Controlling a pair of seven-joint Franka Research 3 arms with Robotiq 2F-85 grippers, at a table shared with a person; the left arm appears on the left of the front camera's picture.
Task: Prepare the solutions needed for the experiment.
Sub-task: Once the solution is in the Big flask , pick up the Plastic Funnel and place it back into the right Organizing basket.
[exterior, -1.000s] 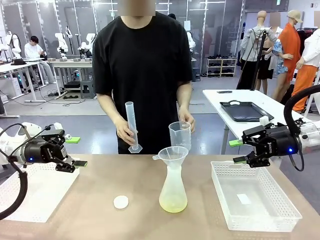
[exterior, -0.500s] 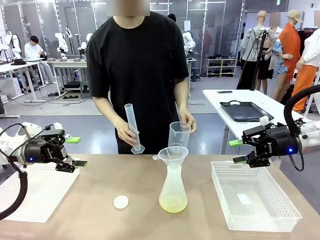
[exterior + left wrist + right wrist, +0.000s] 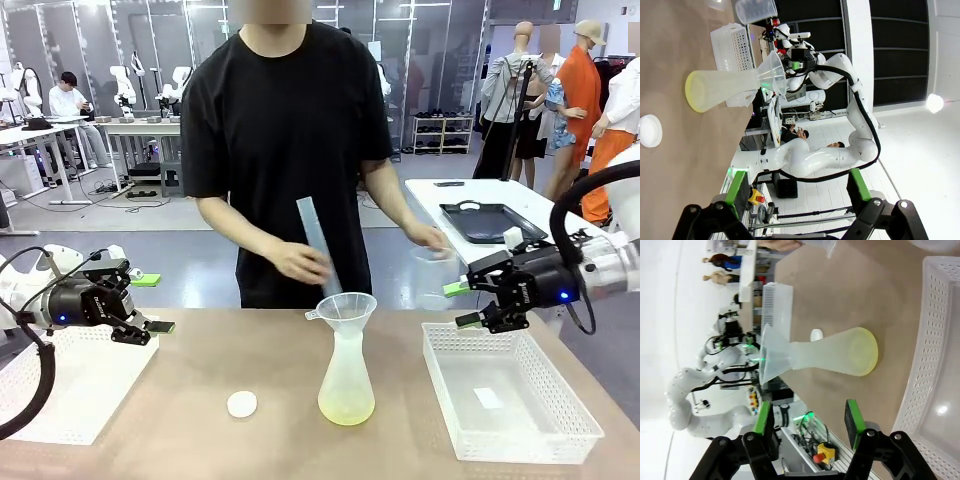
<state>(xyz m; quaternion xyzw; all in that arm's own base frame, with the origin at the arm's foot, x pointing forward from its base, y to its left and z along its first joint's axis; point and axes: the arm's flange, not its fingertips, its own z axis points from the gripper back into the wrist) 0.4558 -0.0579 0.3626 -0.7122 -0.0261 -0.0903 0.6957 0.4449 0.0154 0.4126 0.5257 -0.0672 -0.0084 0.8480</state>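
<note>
– since a second ago the person has moved the tube behind the funnel and carried the cup toward the right gripper.
– grips?
– both wide, nothing between. left gripper hangs by the left tray.
– the liquid?
– yellow-green liquid, shallow in the flask, mid-table.
– views?
– front view has the person; left wrist view shows the right arm beyond the flask.
– counts?
– one flask, one funnel, one white lid, two trays, the right tray beside the flask.
– writing?
– gripper print too small to read.
</note>
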